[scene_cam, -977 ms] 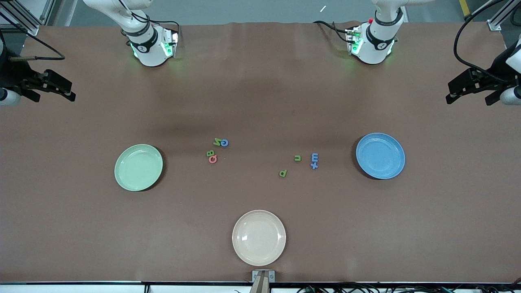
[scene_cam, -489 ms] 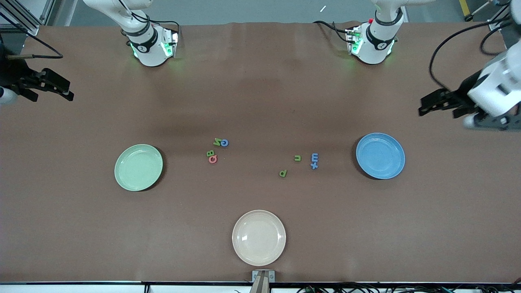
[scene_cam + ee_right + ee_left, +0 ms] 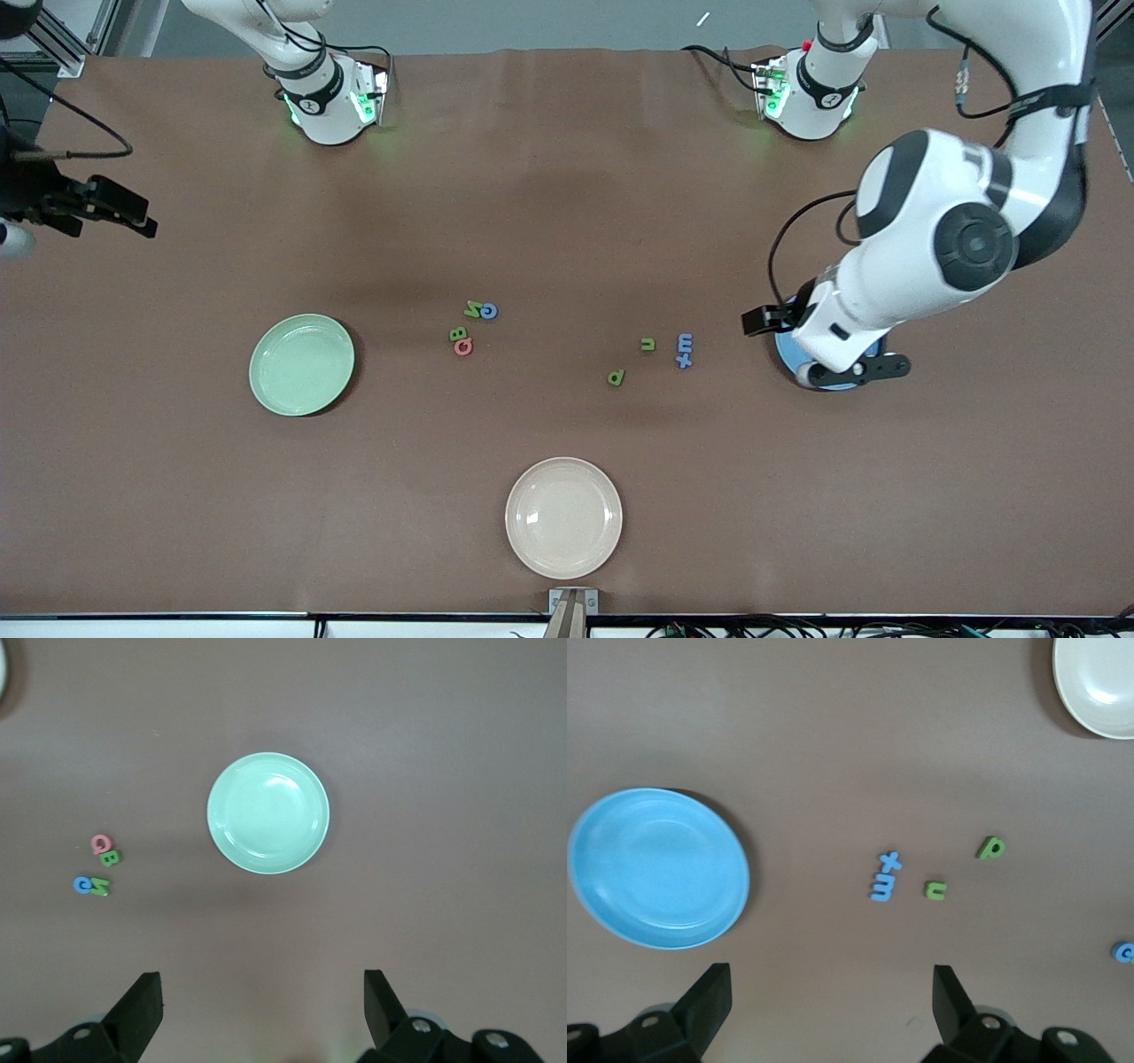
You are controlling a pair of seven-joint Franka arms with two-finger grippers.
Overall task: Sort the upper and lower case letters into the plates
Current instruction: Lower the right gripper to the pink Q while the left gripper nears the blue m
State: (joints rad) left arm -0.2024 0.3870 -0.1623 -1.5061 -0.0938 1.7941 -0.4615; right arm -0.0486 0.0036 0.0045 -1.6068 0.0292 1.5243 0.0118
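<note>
Your left gripper (image 3: 824,1010), jaws wide and empty, hangs over the blue plate (image 3: 783,341); move across and down onto the blue m (image 3: 684,342). The right gripper (image 3: 257,1010) waits, wide too.

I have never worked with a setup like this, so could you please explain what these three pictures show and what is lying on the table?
These are two white robot arms bolted to a brown table. The wide picture comes from a high camera facing them; the two others come from cameras on each arm's wrist, looking down past that arm's own claw.

The left claw is open and empty over the table beside the blue plate. The right claw is also open and empty, waiting at its end of the table.

On the table lie the blue plate, a mint green plate and a cream-white plate, all with nothing in them. Between the coloured plates sit small toy letters: capitals toward the green plate, lowercase ones toward the blue.
</note>
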